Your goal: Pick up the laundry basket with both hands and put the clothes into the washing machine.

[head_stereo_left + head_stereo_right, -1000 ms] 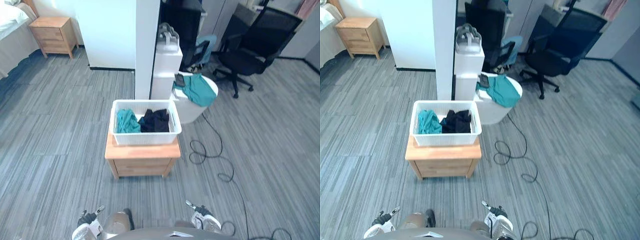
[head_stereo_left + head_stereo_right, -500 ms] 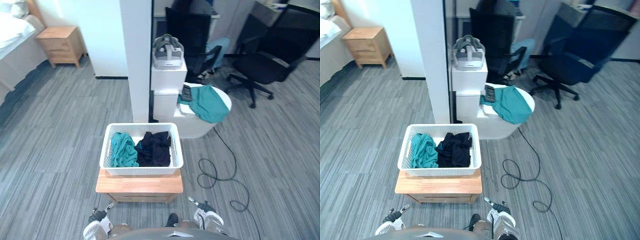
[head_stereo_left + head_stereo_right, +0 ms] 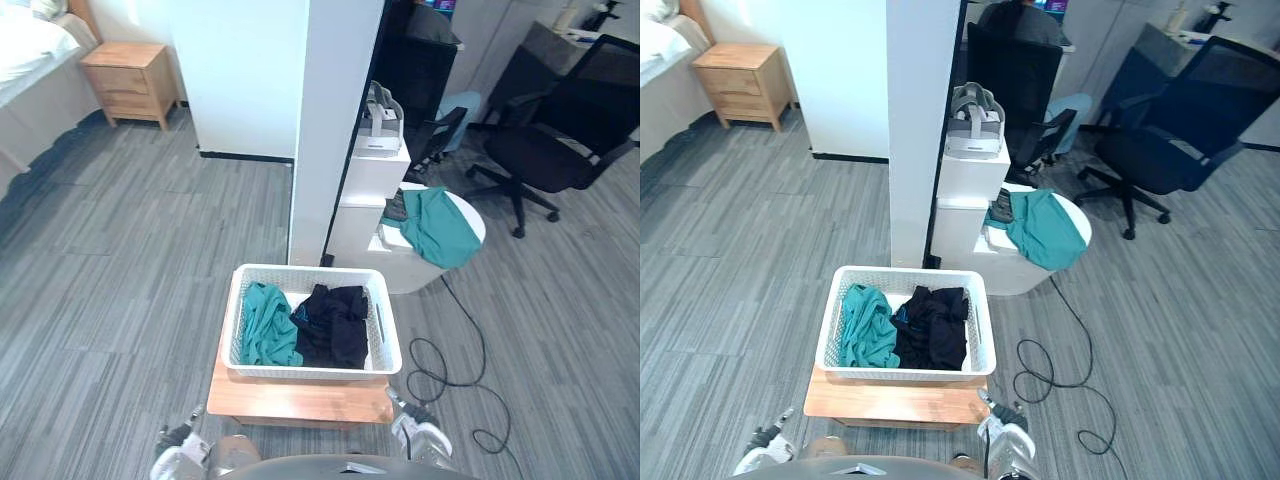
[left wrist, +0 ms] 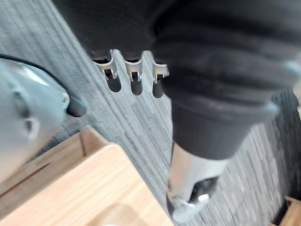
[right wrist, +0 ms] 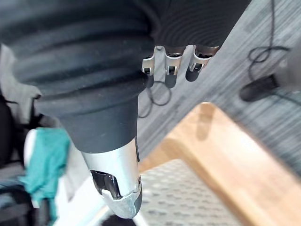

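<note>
Both the left hand (image 3: 178, 462) and right hand (image 3: 420, 437) hang loose and empty near the white laundry basket (image 3: 310, 371), raised on a wooden nightstand (image 3: 300, 400) so I can grip its sides.

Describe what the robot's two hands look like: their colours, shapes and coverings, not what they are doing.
The left hand and the right hand look alike. Each has a dark ribbed cover over its back and wrist, a row of short silver fingers with dark tips, and a thicker, rounded silver thumb with a dark inset near its end.
</note>
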`<state>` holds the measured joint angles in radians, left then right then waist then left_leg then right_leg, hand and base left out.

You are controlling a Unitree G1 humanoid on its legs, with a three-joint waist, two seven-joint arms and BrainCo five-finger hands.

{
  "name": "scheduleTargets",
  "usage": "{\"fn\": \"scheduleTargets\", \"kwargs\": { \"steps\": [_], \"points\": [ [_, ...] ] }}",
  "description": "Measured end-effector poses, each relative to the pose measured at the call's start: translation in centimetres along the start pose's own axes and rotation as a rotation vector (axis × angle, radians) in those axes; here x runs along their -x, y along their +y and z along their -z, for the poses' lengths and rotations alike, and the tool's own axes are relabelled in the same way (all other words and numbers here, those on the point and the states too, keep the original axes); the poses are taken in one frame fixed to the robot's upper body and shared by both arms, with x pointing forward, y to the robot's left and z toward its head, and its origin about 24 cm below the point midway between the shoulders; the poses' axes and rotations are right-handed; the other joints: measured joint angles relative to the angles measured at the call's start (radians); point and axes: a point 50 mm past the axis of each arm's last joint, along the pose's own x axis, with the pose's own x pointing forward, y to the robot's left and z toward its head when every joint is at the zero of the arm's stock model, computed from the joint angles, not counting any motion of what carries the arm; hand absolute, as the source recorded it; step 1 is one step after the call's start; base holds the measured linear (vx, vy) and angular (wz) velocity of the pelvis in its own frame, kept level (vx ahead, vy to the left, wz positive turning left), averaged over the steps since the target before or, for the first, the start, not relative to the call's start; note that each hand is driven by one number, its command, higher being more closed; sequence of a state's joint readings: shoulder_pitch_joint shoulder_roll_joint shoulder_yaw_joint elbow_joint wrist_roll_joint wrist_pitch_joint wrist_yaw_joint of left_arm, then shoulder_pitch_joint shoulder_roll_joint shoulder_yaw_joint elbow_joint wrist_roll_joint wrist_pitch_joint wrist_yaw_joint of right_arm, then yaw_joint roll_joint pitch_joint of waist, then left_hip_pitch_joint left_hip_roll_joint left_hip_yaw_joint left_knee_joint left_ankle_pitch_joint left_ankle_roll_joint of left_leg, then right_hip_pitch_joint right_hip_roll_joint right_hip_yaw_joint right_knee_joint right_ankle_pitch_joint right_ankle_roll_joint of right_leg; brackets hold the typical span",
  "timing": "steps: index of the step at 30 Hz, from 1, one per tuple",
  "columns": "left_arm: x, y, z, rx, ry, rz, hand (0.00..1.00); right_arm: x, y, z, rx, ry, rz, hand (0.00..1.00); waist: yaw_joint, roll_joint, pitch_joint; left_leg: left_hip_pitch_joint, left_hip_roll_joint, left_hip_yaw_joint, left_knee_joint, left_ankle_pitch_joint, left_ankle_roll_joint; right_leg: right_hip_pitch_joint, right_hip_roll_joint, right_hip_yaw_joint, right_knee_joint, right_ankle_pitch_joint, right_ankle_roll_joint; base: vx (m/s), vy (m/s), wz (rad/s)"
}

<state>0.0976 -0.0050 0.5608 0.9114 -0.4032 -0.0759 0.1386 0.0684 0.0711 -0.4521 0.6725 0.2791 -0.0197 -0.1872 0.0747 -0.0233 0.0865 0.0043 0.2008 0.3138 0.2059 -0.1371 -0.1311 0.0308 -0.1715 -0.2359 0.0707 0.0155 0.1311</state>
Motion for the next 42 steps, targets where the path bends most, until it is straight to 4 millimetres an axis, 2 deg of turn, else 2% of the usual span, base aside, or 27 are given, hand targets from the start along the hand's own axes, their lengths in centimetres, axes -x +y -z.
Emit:
{"fn": "scheduleTargets", "kwargs": {
  "steps": [3, 8, 12, 14, 17, 20, 23, 28, 30, 35, 37, 38, 39, 42],
  "points": [
    [0.3, 1.3, -3.0, 0.016, -0.139, 0.002, 0.0, 0.5, -0.2, -2.7, -0.012, -0.132, -0.015, 0.0, -0.014, 0.0, -0.007, 0.027, -0.012, 0.041, -0.059, 0.016, 0.001, -0.012, 0.001, 0.033, -0.018, 0.007, 0.008, 0.02, 0.023, -0.36],
    [1.2, 2.3, -4.4, 0.03, -0.228, 0.019, 0.0, 1.7, -1.4, -5.4, -0.015, -0.269, -0.007, 0.0, -0.038, 0.026, -0.008, 0.038, -0.007, 0.068, -0.095, 0.028, -0.009, -0.034, 0.022, 0.063, -0.036, 0.014, 0.008, 0.07, -0.031, -0.21],
    [2.2, 2.9, -6.2, 0.059, -0.326, 0.026, 0.0, 3.1, -2.4, -9.6, -0.029, -0.463, 0.029, 0.0, -0.046, 0.019, -0.003, 0.046, -0.009, 0.07, -0.123, 0.03, -0.012, -0.032, 0.028, 0.067, -0.051, 0.015, 0.006, 0.06, -0.028, -0.06],
    [2.4, 3.2, -7.1, 0.084, -0.362, 0.015, 0.0, 3.4, -2.4, -10.7, -0.043, -0.515, 0.033, 0.0, -0.048, 0.01, 0.003, 0.045, -0.012, 0.069, -0.125, 0.029, -0.011, -0.032, 0.027, 0.068, -0.054, 0.015, 0.006, 0.04, 0.0, 0.02],
    [2.4, 3.9, -7.8, 0.09, -0.386, -0.007, 0.0, 3.5, -1.8, -12.0, -0.067, -0.562, 0.024, 0.0, -0.057, 0.003, 0.01, 0.032, -0.022, 0.061, -0.127, 0.028, -0.009, -0.039, 0.021, 0.066, -0.061, 0.015, 0.006, 0.02, 0.009, 0.06],
    [1.9, 4.0, -8.7, 0.088, -0.393, -0.011, 0.0, 3.3, -0.4, -14.2, -0.057, -0.624, -0.024, 0.0, -0.062, 0.013, 0.023, 0.01, -0.031, 0.042, -0.121, 0.032, -0.004, -0.061, 0.015, 0.066, -0.063, 0.018, 0.006, 0.03, 0.007, 0.06],
    [0.9, 3.5, -10.0, 0.051, -0.389, -0.007, 0.0, 2.8, 2.2, -16.8, 0.002, -0.68, -0.115, 0.0, -0.071, 0.026, 0.056, -0.006, -0.032, 0.029, -0.121, 0.039, 0.004, -0.07, 0.016, 0.065, -0.065, 0.025, 0.005, -0.03, -0.012, 0.06],
    [-0.2, 0.7, -12.9, -0.075, -0.414, 0.069, 0.0, 1.5, 5.6, -19.1, 0.134, -0.688, -0.223, 0.0, -0.066, 0.039, 0.098, -0.041, -0.033, 0.014, -0.12, 0.051, 0.01, -0.107, 0.016, 0.06, -0.055, 0.031, -0.004, -0.04, -0.017, 0.03],
    [-0.3, -1.3, -15.0, -0.135, -0.458, 0.127, 0.0, 1.0, 7.1, -20.1, 0.184, -0.683, -0.251, 0.0, -0.066, 0.043, 0.135, -0.057, -0.033, 0.012, -0.118, 0.058, 0.012, -0.123, 0.016, 0.06, -0.053, 0.039, -0.009, -0.06, -0.016, 0.0],
    [0.1, -5.0, -17.7, -0.239, -0.524, 0.233, 0.0, 0.4, 8.5, -22.3, 0.258, -0.691, -0.264, 0.0, -0.068, 0.061, 0.187, -0.078, -0.034, 0.013, -0.112, 0.064, 0.014, -0.146, 0.015, 0.067, -0.047, 0.048, -0.015, -0.05, -0.008, -0.02],
    [0.5, -6.8, -18.8, -0.268, -0.56, 0.284, 0.0, 0.8, 9.6, -23.7, 0.272, -0.717, -0.288, 0.0, -0.071, 0.064, 0.201, -0.106, -0.033, 0.012, -0.099, 0.064, 0.014, -0.176, 0.016, 0.083, -0.046, 0.059, -0.015, -0.04, -0.014, -0.15],
    [0.6, -7.3, -19.0, -0.272, -0.566, 0.296, 0.0, 0.9, 9.8, -24.1, 0.274, -0.723, -0.288, 0.0, -0.073, 0.065, 0.212, -0.106, -0.033, 0.012, -0.096, 0.064, 0.014, -0.177, 0.016, 0.088, -0.046, 0.062, -0.015, -0.04, -0.002, -0.15],
    [1.1, -8.8, -19.5, -0.28, -0.59, 0.337, 0.0, 1.1, 10.2, -25.1, 0.275, -0.74, -0.288, 0.0, -0.074, 0.066, 0.235, -0.11, -0.033, 0.012, -0.086, 0.064, 0.015, -0.179, 0.015, 0.093, -0.046, 0.068, -0.018, -0.04, 0.004, -0.09],
    [1.8, -10.4, -20.0, -0.281, -0.618, 0.392, 0.0, 1.4, 10.7, -25.8, 0.289, -0.759, -0.3, 0.0, -0.078, 0.067, 0.237, -0.128, -0.033, 0.013, -0.085, 0.063, 0.015, -0.205, 0.015, 0.11, -0.045, 0.074, -0.018, -0.03, 0.0, -0.09]
  ]
}}
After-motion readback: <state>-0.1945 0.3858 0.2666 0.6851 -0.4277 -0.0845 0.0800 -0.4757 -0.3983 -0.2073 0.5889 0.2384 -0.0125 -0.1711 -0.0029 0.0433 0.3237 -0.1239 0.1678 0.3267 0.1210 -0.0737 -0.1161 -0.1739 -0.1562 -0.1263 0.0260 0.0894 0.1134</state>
